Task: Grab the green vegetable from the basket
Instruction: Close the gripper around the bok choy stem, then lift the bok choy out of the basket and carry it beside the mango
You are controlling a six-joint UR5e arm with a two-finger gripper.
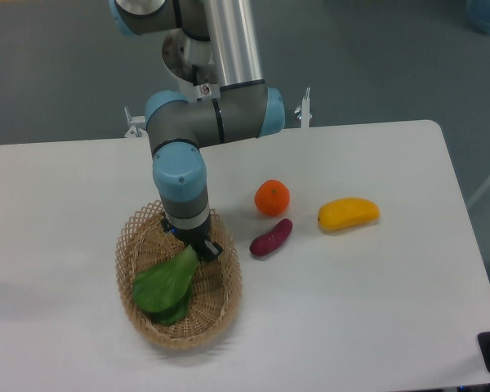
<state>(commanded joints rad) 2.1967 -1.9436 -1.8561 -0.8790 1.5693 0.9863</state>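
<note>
The green vegetable (165,285), a bok choy with broad dark leaves, lies inside the tan wicker basket (220,306) at the table's front left. Its pale stem end points up and right into my gripper (198,251). The gripper reaches straight down into the basket and is shut on that stem end. The fingertips are mostly hidden by the gripper body and the leaf. The leaves look slightly raised at the stem end while the leaf tips still rest on the basket floor.
An orange (272,198), a purple sweet potato (270,238) and a yellow mango (348,214) lie on the white table (376,302) to the right of the basket. The arm's elbow (216,118) hangs over the table's back.
</note>
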